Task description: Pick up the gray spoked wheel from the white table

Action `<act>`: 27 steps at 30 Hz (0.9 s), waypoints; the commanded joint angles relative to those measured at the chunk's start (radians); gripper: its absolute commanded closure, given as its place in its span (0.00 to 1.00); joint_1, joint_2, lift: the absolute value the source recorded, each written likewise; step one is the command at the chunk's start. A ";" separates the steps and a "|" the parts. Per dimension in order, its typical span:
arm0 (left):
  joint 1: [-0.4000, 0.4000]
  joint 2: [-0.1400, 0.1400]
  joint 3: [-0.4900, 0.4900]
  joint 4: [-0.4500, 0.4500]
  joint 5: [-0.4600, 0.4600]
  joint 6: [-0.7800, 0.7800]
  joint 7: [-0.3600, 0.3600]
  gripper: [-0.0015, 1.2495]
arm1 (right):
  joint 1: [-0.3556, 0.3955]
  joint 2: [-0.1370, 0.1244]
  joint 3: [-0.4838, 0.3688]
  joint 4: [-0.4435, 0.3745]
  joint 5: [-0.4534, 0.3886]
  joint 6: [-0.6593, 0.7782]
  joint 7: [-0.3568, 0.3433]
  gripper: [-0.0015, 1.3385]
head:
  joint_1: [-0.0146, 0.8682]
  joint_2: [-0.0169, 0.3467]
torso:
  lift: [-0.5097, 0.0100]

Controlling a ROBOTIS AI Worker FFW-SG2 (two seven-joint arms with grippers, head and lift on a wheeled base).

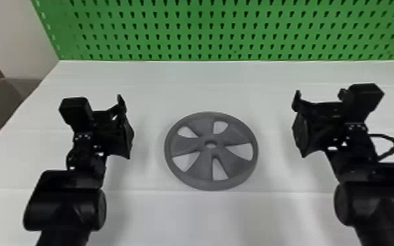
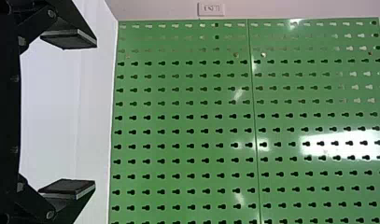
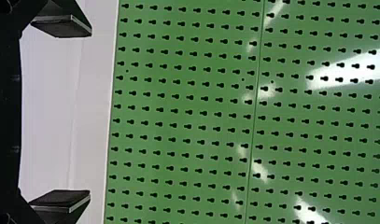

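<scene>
The gray wheel lies flat on the white table, between the left gripper and the right gripper. It is to the right of the left one and to the left of the right one, and both look about as near. It is round, so it has no long way. Both grippers have their fingers wide apart, with nothing in them. I think they need to go in toward the wheel's two sides
</scene>
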 commanded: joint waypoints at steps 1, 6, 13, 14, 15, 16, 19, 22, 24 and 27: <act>-0.002 0.000 -0.001 -0.002 0.003 0.014 -0.009 0.17 | 0.000 0.001 -0.002 0.002 -0.001 0.002 0.000 0.06 | 0.90 0.24 | 0.79; -0.002 0.000 0.001 -0.005 0.013 0.022 -0.014 0.17 | 0.001 0.004 -0.005 0.002 -0.001 0.006 0.000 0.06 | 0.90 0.24 | 0.79; -0.001 0.000 0.002 -0.006 0.022 0.025 -0.020 0.17 | 0.003 0.005 -0.005 0.002 -0.001 0.009 0.000 0.06 | 0.90 0.24 | 0.79; -0.001 0.000 0.002 -0.006 0.022 0.027 -0.022 0.17 | 0.003 0.005 -0.005 0.002 -0.001 0.012 0.000 0.06 | 0.90 0.24 | 0.79; -0.001 0.000 0.001 -0.006 0.022 0.027 -0.020 0.17 | 0.003 0.005 -0.005 0.002 -0.001 0.014 0.000 0.06 | 0.90 0.24 | 0.79; -0.002 0.000 0.001 -0.006 0.023 0.027 -0.022 0.17 | 0.003 0.005 -0.005 0.004 -0.001 0.015 0.000 0.06 | 0.90 0.24 | 0.79; -0.002 0.000 0.001 -0.006 0.023 0.031 -0.025 0.17 | 0.001 0.005 -0.005 0.002 -0.001 0.018 0.000 0.06 | 0.90 0.24 | 0.79; -0.004 0.002 0.004 -0.006 0.023 0.033 -0.031 0.17 | 0.000 0.007 -0.005 0.002 -0.001 0.031 0.000 0.06 | 0.90 0.24 | 0.79; -0.004 0.002 0.004 -0.006 0.022 0.034 -0.032 0.17 | -0.002 0.005 -0.005 0.002 -0.003 0.040 0.000 0.06 | 0.90 0.24 | 0.79; -0.004 0.002 0.007 -0.006 0.023 0.034 -0.034 0.17 | -0.008 0.007 -0.005 -0.012 -0.004 0.089 0.000 0.06 | 0.90 0.24 | 0.79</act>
